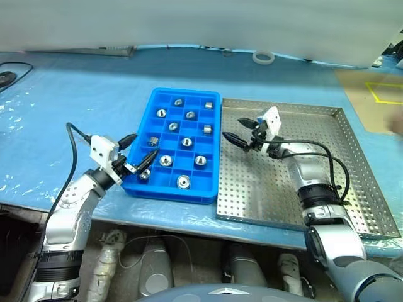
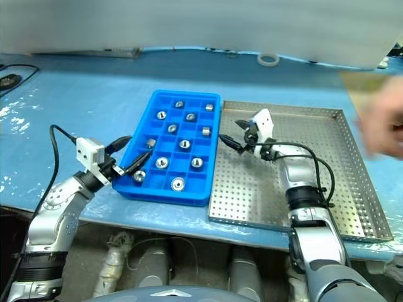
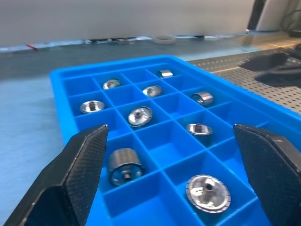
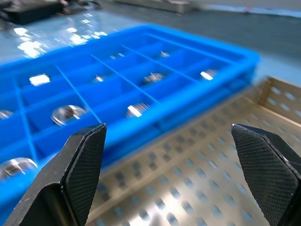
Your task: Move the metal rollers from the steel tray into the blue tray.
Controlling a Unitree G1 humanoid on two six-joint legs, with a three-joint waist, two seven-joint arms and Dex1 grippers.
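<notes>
A blue table cover spreads before me; a white tape ring lies flat near its far edge; a black cable curls at the far left; a person's blurred hand hovers at the right.

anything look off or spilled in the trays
Nothing spilled. The metal rollers sit one per compartment in the blue tray, some upright, some on their sides. A blurred person's hand hovers by the steel tray.
</notes>
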